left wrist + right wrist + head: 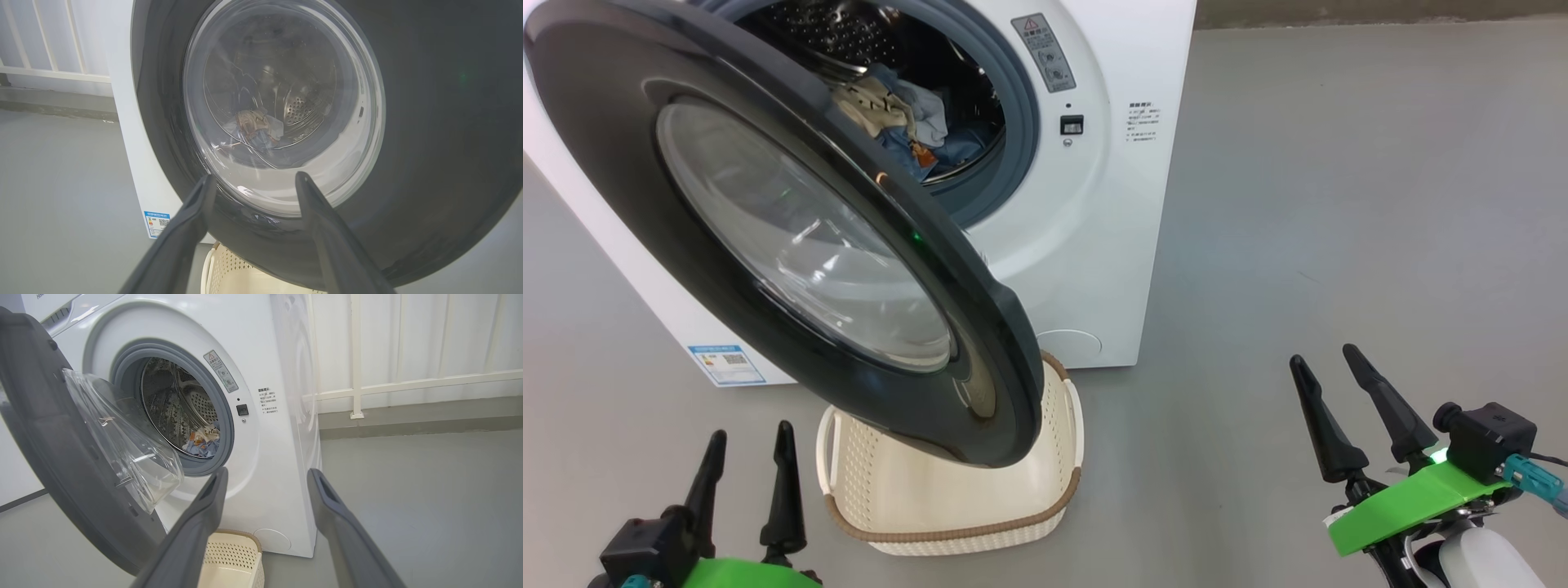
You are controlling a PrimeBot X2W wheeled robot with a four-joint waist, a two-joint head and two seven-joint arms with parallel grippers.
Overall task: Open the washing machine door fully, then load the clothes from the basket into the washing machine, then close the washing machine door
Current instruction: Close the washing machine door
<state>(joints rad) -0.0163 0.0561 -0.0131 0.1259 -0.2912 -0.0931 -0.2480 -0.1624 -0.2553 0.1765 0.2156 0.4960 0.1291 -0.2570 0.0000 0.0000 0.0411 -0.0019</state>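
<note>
The door [792, 237] stands half open, swung out from the washing machine [1086, 245], its lower edge over the basket [947, 506] on the floor [1339, 204]. The clothes [915, 131] lie inside the drum [841, 33]. The left gripper [752, 430] and right gripper [1321, 354] sit low on either side, fingers apart, holding nothing.

Bright, even light; shadows on the grey floor [1339, 204] are faint. The large round glossy black door [792, 245] carries a pale sheen and a green glint; its clear glass bowl [282, 122] mirrors streaks. In the wrist views the big white washing machine [282, 437] bows slightly toward the edges.
</note>
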